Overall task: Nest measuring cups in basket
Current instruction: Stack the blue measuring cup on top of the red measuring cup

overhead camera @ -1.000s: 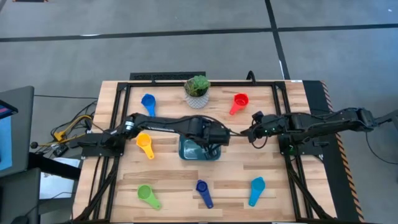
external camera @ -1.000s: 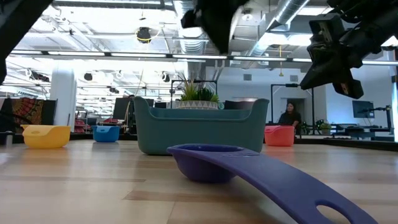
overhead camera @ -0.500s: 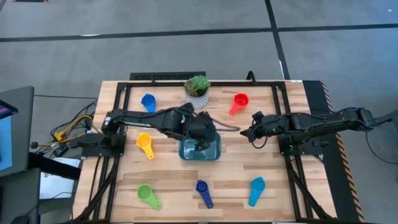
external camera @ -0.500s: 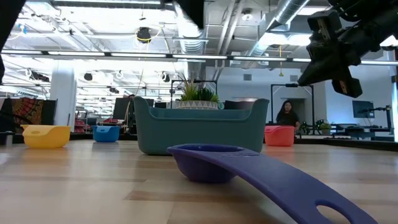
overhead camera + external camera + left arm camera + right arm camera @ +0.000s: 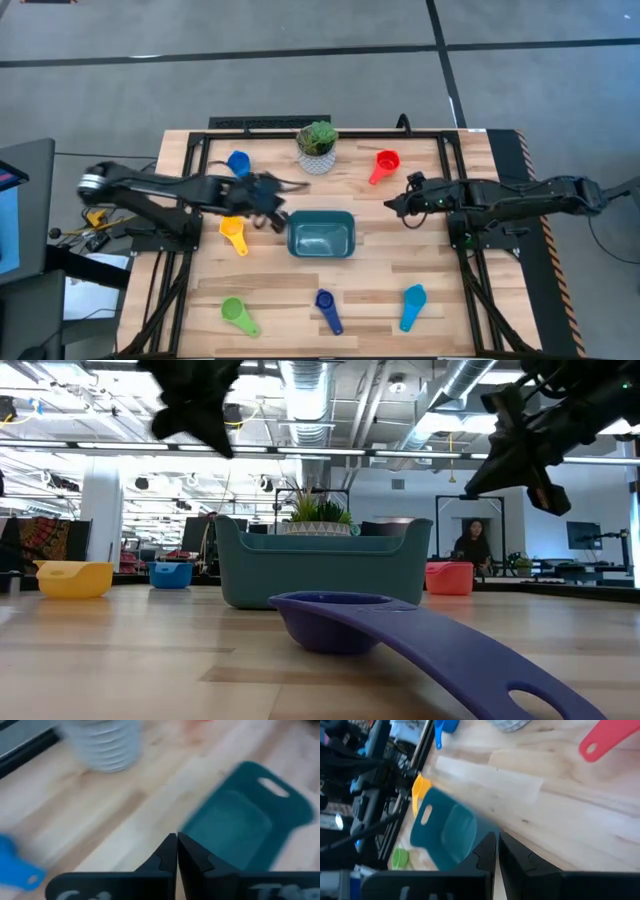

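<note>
My left gripper (image 5: 272,203) hangs above the table with fingertips pressed together, nothing between them. My right gripper (image 5: 392,205) hangs likewise, fingers (image 5: 487,851) closed and empty, arm stretched inward.

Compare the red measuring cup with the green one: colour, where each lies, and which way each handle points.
In the high view, the red cup lies at the table's far side, right of the potted plant; the green cup lies at the near left corner. The red cup's handle runs toward the near-left, the green cup's toward the near-right. Both rest on the table, outside the basket, and neither is held.
</note>
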Tool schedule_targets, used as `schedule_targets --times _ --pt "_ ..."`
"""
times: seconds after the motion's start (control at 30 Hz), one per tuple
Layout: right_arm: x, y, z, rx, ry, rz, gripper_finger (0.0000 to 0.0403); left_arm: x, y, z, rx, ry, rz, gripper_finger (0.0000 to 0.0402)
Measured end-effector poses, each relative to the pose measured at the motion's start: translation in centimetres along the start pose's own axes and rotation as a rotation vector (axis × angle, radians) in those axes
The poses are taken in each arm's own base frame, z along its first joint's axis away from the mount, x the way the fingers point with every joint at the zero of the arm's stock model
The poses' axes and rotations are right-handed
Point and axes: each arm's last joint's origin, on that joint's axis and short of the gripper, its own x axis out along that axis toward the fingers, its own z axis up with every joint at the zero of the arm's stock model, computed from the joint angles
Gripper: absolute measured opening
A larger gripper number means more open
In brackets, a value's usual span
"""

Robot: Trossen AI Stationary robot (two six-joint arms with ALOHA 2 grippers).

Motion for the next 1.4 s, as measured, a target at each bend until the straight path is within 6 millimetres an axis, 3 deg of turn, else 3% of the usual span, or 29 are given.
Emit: schedule_targets --times 0.2,0.43,0.8,1.1,1.4 --pt "0.1 -0.3 1.0 0.071 -0.06 -0.012 0.0047 -1.2 6.7 -1.0 -0.202 -0.086 0.174 0.0" --pt "0.1 0.2 1.8 0.14 -0.12 0.05 0.0047 0.2 13.3 -0.5 -0.407 -0.034 0.376 0.0006" --pt "-0.1 0.8 2.2 0.15 -0.261 0.068 0.0047 3.9 21.9 -0.3 -0.498 0.184 0.517 0.0119" --pt "-0.1 0.6 2.4 0.166 -0.28 0.058 0.0047 7.3 25.5 -1.1 -0.515 0.282 0.523 0.0177" --pt "-0.1 0.6 2.4 0.17 -0.275 0.06 0.0047 9.2 26.3 -1.8 -0.479 0.334 0.57 0.0145"
